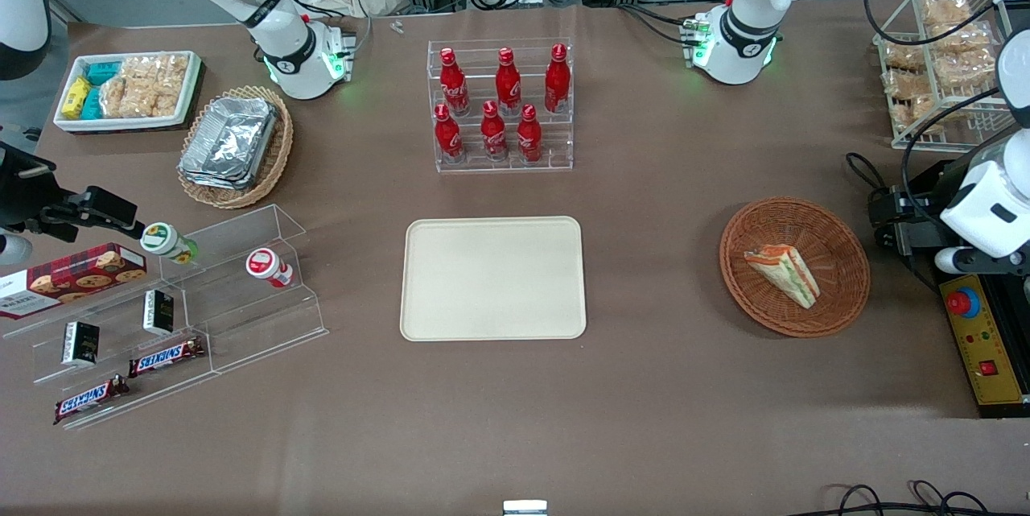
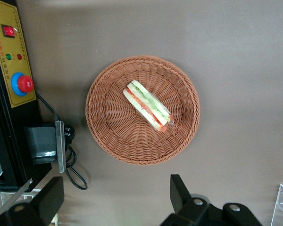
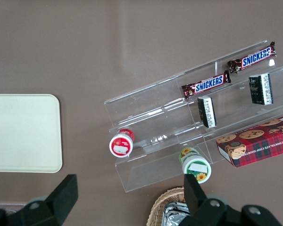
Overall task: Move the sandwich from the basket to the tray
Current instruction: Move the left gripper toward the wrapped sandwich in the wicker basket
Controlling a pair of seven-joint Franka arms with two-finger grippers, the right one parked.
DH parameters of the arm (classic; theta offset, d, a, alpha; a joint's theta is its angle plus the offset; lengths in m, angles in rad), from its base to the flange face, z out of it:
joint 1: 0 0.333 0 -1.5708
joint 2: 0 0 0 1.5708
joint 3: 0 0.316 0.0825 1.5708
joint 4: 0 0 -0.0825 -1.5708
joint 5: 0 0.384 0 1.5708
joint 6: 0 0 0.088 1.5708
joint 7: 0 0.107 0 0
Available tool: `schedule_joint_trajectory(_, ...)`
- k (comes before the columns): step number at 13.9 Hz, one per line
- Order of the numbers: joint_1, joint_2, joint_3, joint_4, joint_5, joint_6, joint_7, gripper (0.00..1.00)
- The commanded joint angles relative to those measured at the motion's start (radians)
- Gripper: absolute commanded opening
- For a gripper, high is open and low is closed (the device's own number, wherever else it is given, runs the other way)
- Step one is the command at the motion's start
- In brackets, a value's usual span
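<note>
The sandwich lies on its side in the wicker basket, near the middle, with woven floor bare all round it. The hand hangs above the table just off the basket's rim, fingers spread wide apart — nothing between them. Toward the parked arm's end sits the tray, well apart from the basket, with bare brown table between the two. A control box stands close beside the basket, toward the working arm's end.
</note>
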State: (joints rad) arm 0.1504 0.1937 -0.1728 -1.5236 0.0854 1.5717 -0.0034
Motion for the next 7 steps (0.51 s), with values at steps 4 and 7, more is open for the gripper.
schedule_joint_trajectory(4, 0.014, -0.129, -0.002, -0.378, -0.056, 0.295, -0.082, 1.00)
schedule_joint_trajectory(7, 0.012, -0.079, -0.002, -0.447, -0.059, 0.401, -0.200, 0.99)
